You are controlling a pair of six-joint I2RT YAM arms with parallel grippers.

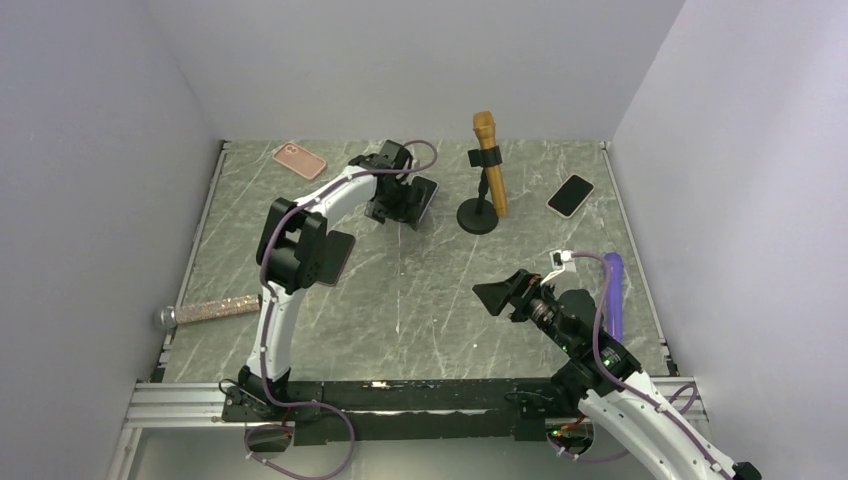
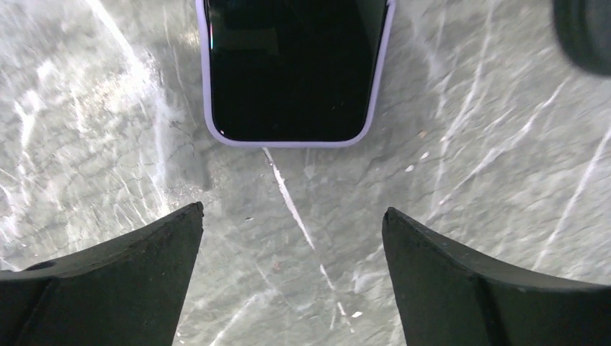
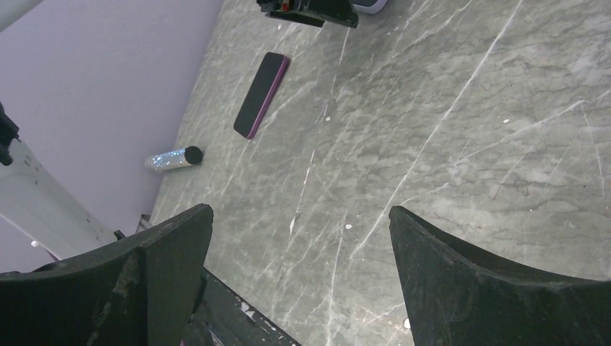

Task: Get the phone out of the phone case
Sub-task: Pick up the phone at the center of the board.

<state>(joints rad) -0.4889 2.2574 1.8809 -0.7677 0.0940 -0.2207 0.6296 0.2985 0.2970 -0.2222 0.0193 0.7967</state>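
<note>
A black-screened phone (image 2: 292,65) lies face up in a lavender phone case (image 2: 206,94) on the marble table. In the top view it sits at the far middle (image 1: 428,198), partly under my left wrist. My left gripper (image 2: 293,211) hangs open just short of the phone's near end, fingers apart over bare marble, touching nothing. My right gripper (image 1: 497,296) hovers open over the right middle of the table, well away from the phone, with nothing between its fingers (image 3: 300,210).
A pink-cased phone (image 1: 299,160) lies far left and a cream-cased one (image 1: 570,195) far right. A magenta-cased phone (image 3: 261,94) lies beside my left arm. A gold microphone on a stand (image 1: 487,175), a purple tube (image 1: 613,290) and a glitter tube (image 1: 205,312) are also here.
</note>
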